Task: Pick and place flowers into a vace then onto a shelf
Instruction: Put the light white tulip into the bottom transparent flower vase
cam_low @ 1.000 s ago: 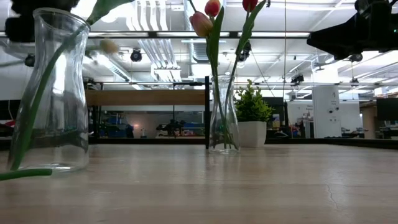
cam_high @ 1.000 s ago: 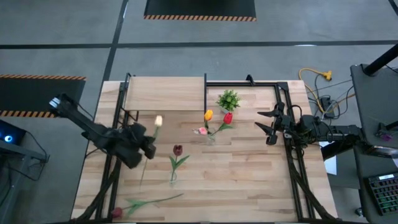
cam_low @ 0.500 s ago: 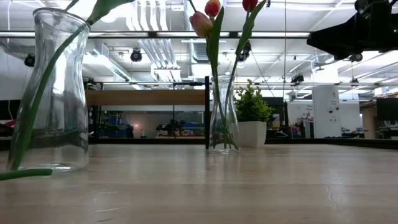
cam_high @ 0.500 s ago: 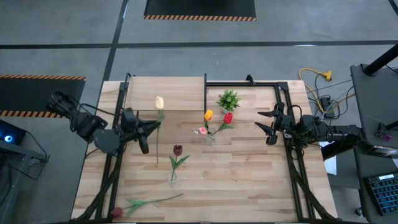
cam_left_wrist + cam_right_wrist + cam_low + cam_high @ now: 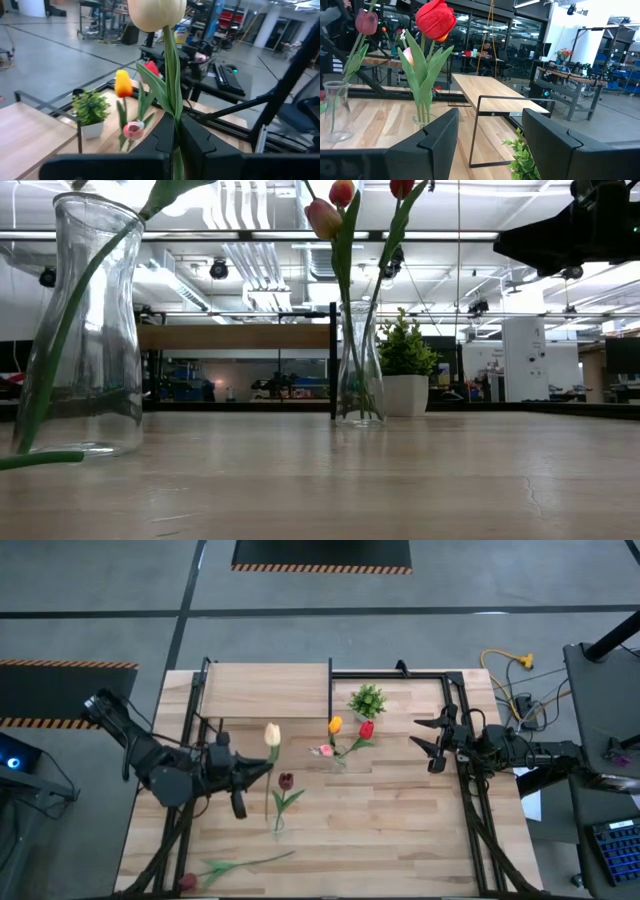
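Step in hand: carrying cream tulip (image 5: 271,734) toward a vase. Left pincer (image 5: 262,769) clamped on its stem, left-centre of tabletop (image 5: 400,830), just beside near vase (image 5: 277,826) w/ dark red tulip (image 5: 286,781). Next, prob.: stem end over vase mouth, lower, release. Far vase (image 5: 338,762), mid-tabletop: orange, red, pink tulips. One flower (image 5: 235,866) lying near front-left corner. Right pincer (image 5: 428,738) apart, idle at right edge. Shelf (image 5: 265,690) at back-left corner.

Potted plant (image 5: 368,700), perhaps artificial
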Available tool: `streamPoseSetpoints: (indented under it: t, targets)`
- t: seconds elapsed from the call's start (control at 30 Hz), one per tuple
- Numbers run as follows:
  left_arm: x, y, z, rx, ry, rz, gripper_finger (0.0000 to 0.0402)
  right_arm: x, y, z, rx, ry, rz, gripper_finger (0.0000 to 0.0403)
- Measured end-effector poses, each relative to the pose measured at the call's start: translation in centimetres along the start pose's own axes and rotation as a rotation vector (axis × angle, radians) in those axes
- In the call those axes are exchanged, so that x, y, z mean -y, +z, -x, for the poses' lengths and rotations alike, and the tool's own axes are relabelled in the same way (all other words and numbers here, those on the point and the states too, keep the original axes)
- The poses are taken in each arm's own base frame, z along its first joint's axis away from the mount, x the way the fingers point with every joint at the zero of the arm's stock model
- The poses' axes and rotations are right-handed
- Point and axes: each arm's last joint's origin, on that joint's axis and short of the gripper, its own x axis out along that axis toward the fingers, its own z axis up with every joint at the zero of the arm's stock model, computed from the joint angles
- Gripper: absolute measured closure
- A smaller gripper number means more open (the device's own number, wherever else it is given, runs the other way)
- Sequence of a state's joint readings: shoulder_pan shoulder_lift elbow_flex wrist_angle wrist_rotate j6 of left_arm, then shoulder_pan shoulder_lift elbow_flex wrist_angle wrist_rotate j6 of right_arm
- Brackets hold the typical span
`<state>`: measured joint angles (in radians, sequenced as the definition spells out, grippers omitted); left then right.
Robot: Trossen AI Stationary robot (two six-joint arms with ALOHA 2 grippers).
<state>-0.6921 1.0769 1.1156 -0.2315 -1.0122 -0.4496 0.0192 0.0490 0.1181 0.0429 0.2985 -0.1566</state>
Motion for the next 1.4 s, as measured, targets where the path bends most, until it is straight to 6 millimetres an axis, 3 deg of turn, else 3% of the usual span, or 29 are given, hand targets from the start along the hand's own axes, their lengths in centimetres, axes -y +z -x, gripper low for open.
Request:
streamPoseSetpoints:
  t: [0.73,1.13,1.4]
  targets:
    - [3.8,-5.2,-2.7,-0.034,0.078,-0.213,0.0401,0.0,0.0,0.0,0.0,0.0,-0.007,0.0193]
    - [5.0,-8.4,-2.3,-0.087,0.032,-0.392,0.0401,0.0,0.0,0.0,0.0,0.0,-0.007,0.0193]
    - [4.3,-10.3,-1.8,-0.124,0.0,-0.489,0.0401,0.0,0.0,0.0,-0.001,0.0,-0.007,0.0193]
